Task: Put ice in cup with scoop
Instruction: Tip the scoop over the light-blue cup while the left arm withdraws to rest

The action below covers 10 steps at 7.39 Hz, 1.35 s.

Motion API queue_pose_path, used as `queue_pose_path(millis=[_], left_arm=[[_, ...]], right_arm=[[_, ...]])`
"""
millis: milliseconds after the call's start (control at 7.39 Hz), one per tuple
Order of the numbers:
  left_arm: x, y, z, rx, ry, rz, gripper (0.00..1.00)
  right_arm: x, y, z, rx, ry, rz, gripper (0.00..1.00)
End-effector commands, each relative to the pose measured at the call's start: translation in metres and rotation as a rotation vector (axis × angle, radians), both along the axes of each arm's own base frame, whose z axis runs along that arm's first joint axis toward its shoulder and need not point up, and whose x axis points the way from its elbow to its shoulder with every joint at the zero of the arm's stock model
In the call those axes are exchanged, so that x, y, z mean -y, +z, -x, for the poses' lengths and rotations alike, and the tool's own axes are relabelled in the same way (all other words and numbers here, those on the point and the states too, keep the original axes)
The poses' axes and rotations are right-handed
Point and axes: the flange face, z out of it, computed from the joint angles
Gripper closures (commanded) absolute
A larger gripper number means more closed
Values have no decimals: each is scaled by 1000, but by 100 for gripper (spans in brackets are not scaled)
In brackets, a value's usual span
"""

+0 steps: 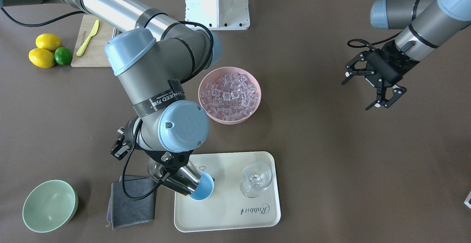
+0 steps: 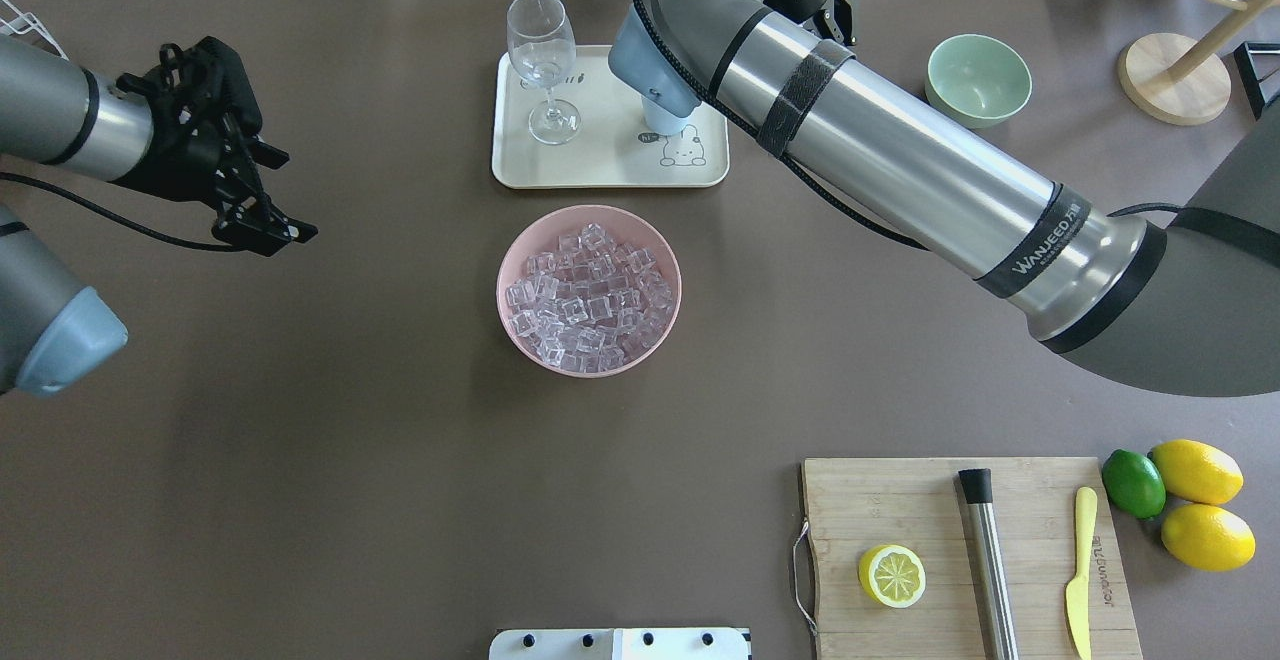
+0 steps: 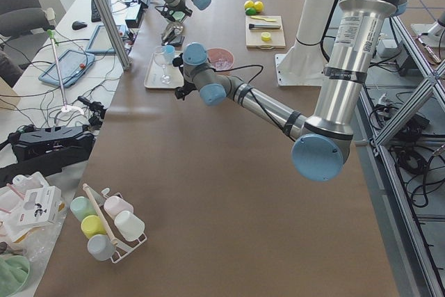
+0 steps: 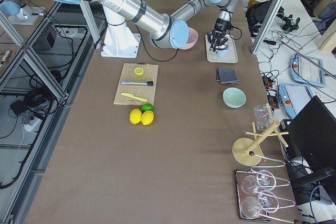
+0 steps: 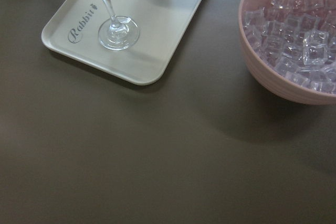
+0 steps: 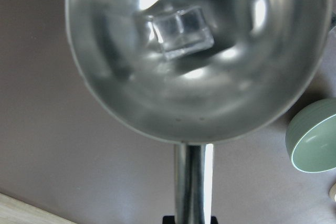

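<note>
The cream tray (image 1: 228,213) lies on the brown table. The little blue cup (image 1: 204,189) stands on the tray, at the end by the gray cloth (image 1: 132,206). A clear wine glass (image 1: 255,178) stands at the tray's other end.

The right gripper (image 6: 189,219) hangs over the tray's cloth end. Its jaws pinch the rod handle of the shiny scoop (image 1: 176,182). The scoop is tipped, and its open end is right at the cup's mouth. I cannot tell if they touch. One ice cube (image 6: 181,32) sits inside the scoop.

The pink bowl (image 1: 230,119) stands near the tray, on the robot's side of it. It is full of ice (image 1: 230,92).

The left gripper (image 1: 356,94) hangs in the air well apart from the tray, past the glass end. Its jaws are spread wide with nothing in them.

A pale green bowl (image 1: 49,206) sits past the cloth, farther from the tray.
</note>
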Motion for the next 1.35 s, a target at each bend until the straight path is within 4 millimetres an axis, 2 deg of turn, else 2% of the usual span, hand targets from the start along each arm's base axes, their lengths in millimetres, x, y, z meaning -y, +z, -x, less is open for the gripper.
queue_pose_path(millis=[0,135,271,541,677,948,1218], left_arm=[[-12,86,107,11,-91,243,2],[-19,113,145,11,-133,382,2],[-20,129,180,18,-189,544,2],[-21,134,230,77,-290,767,2],[-21,142,250,131,-285,682,2],[-26,164,270,257,-337,726,2],[-29,176,277,335,-371,724,2]], right_arm=[[-2,2,2,-32,-13,-8,100],[-2,2,1,-40,-19,-11,100],[-2,-4,2,-43,-26,-21,100],[-2,-4,1,-70,-55,-35,100],[0,0,1,-86,-68,-38,100],[3,-6,5,-118,-96,-60,100],[0,-9,12,-138,-117,-85,100]])
